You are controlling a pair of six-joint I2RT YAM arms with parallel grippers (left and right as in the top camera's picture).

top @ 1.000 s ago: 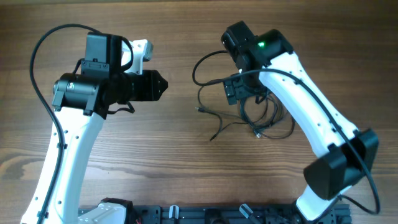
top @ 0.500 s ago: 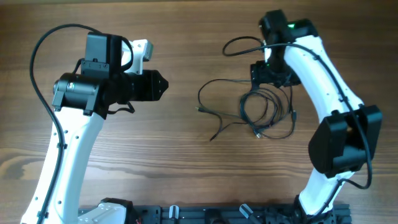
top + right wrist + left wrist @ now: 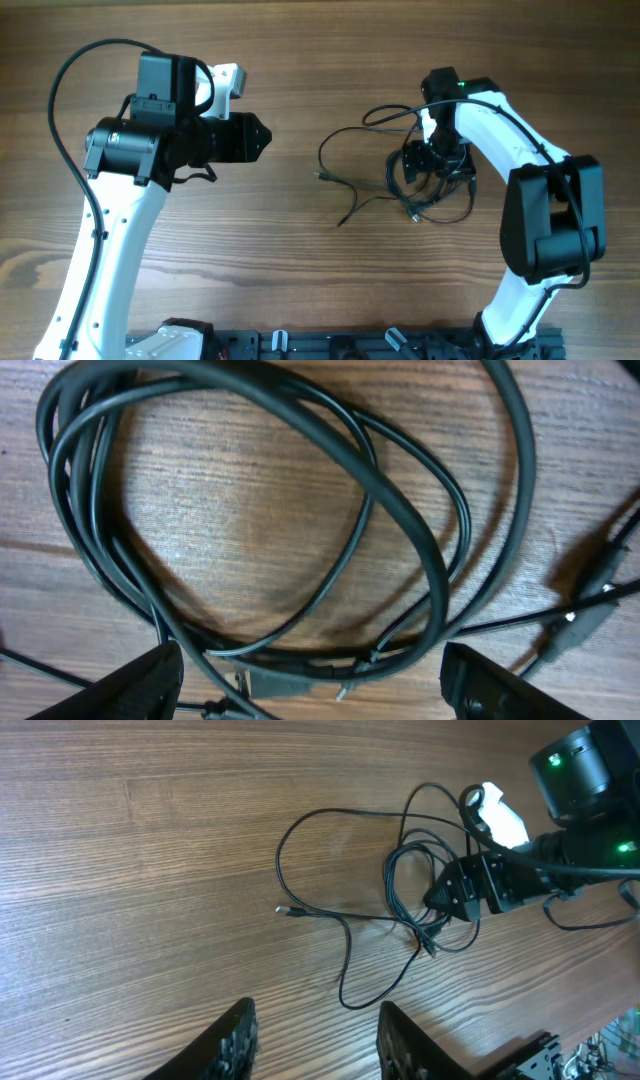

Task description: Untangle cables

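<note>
The cables point(image 3: 392, 176) lie tangled right of the table's middle: a tight coil with a wide loose loop and two free ends trailing left. My right gripper point(image 3: 420, 168) is low over the coil. In the right wrist view its fingers point(image 3: 140, 685) stand wide apart on either side of the coil's lower strands, open point(image 3: 312, 665), and the cables point(image 3: 400, 525) fill the frame. My left gripper point(image 3: 262, 138) hovers well left of the tangle, pointing toward it. The left wrist view shows it open point(image 3: 315, 1015) and empty, with the cables point(image 3: 393, 890) lying beyond it.
The thicker black cable point(image 3: 385, 112) of the right arm arcs above the tangle's top. A small connector plug point(image 3: 590, 610) lies at the right of the coil. The wooden table point(image 3: 300, 270) stretches bare between the arms. A black rail point(image 3: 340, 345) runs along the front edge.
My right arm swung from the tangle's upper left to its upper right, then came down onto the coil; its jaws narrowed a little. The left arm has not moved.
</note>
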